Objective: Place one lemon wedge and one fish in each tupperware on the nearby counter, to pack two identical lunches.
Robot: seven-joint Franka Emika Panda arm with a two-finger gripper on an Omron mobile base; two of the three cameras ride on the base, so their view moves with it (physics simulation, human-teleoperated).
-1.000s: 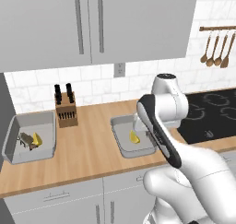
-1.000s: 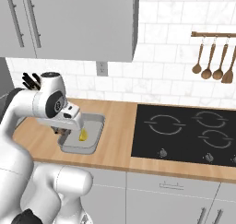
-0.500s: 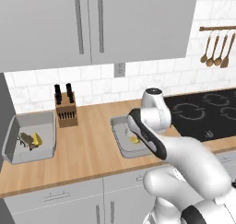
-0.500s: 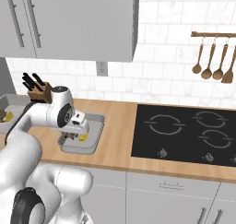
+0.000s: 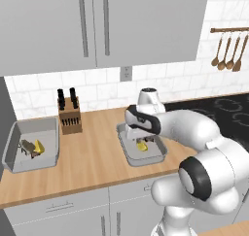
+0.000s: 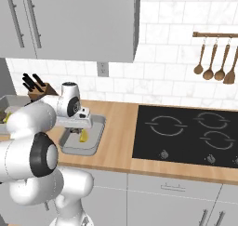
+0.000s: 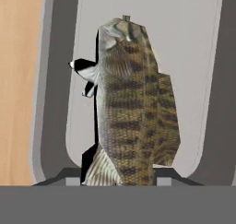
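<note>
My gripper is shut on a brown striped fish, which hangs over the pale floor of the right tupperware. From the left base view the gripper sits above that tupperware and its yellow lemon wedge. The right base view shows the same lemon wedge in the tupperware under the hand. The left tupperware holds a second fish and a second lemon wedge.
A knife block stands at the back of the wood counter between the two tupperwares. The black stovetop lies to the right. Wooden spoons hang on the wall above it.
The arm has folded down and the hand has dropped lower over the right tupperware, carrying the fish. The trays and lemon wedges have stayed put.
</note>
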